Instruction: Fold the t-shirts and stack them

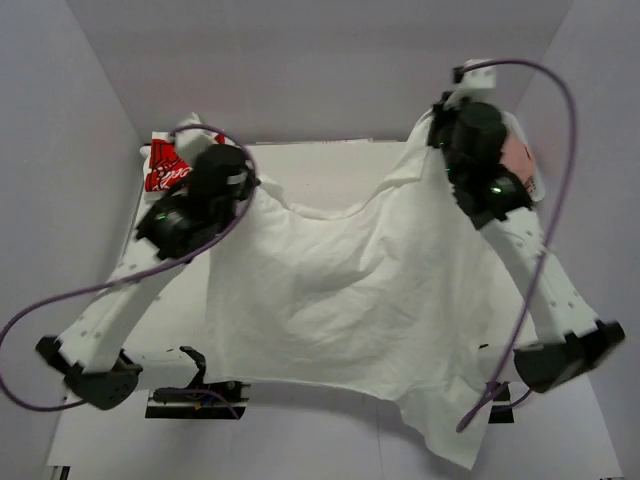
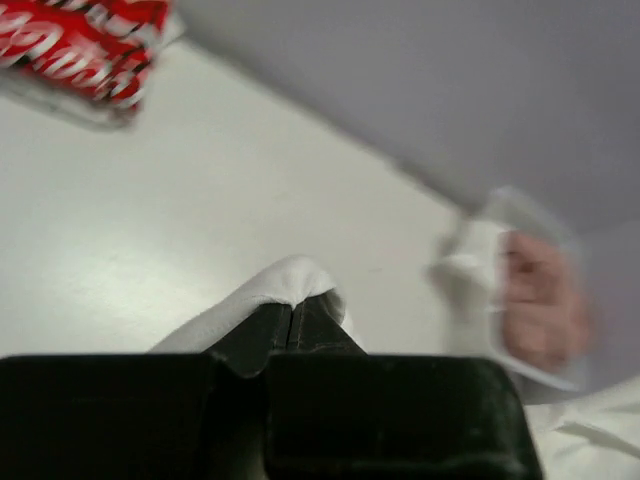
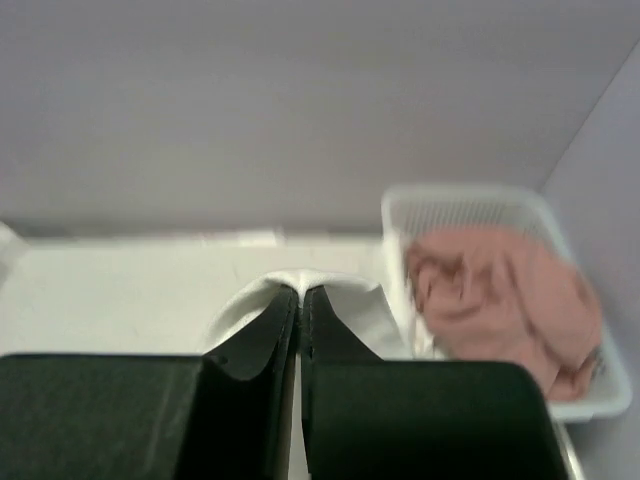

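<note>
Most of the large white t-shirt (image 1: 340,290) is spread over the table (image 1: 320,165) close to our bases. Its near hem hangs over the near edge, lowest at the right corner. From there the cloth rises away from us to two far corners, and each corner is in one of our pincers.

The left pincer (image 2: 295,305) is closed on a small fold of the white cloth. The right pincer (image 3: 300,292) is closed in the same way on the other corner, the jaws pressed together with cloth coming out at the tips.

So the shirt lies from both pincers toward the near side, and the held edge runs left to right between them. This edge sags in the middle, so it is not stretched. The right pincer stands a little farther from us than the left one, so the edge is also a bit oblique.

We judge that the coming move turns on this. Both arms must go together, first to lay the held edge down at the far side of the table, then to let go with the shirt spread flat. Neither arm is nearer to the work, since each has its own corner.

Beyond the left pincer, at the far left of the table, rests the t-shirt with red script print (image 1: 165,168). At the far right, the dusty-pink t-shirt (image 3: 500,290) lies in the mesh basket (image 3: 470,208).
</note>
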You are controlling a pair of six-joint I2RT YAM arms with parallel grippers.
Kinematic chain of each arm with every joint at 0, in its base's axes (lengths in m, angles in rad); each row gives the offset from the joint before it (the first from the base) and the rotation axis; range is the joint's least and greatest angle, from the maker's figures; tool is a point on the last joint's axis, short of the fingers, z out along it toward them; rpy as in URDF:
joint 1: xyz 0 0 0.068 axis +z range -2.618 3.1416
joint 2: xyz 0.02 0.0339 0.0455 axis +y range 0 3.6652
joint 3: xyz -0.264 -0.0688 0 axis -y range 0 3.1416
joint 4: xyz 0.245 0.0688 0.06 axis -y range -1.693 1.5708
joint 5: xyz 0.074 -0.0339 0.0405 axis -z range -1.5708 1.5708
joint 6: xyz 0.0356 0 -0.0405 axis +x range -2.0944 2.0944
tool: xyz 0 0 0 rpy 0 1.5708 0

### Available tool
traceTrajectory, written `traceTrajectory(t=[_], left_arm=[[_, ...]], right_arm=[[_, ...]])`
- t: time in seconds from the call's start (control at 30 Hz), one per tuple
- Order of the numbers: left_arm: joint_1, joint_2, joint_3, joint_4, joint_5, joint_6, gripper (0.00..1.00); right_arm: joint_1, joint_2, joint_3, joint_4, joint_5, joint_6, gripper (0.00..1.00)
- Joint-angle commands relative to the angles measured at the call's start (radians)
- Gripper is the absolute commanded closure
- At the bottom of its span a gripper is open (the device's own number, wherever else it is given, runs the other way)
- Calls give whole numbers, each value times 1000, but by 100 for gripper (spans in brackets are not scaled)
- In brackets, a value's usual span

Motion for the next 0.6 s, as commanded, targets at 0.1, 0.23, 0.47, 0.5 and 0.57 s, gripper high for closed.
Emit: traceTrajectory(t=[0.1, 0.23, 0.47, 0.5, 0.57], left_arm=[[187, 126, -316, 75, -95, -119, 100], [373, 452, -331, 172, 141, -71, 100], [455, 932, 177, 56, 296, 100, 13], [455, 941, 189, 76, 325, 128, 0], [455, 918, 162, 119, 356, 145, 0]], right_arm=[[-38, 238, -204, 166, 55, 92, 100], [-77, 459, -184, 167, 0, 172, 100], [-92, 845, 201, -87, -34, 203, 10], [-91, 848, 213, -104, -17, 195, 10], [-88, 795, 177, -98, -6, 197, 10]])
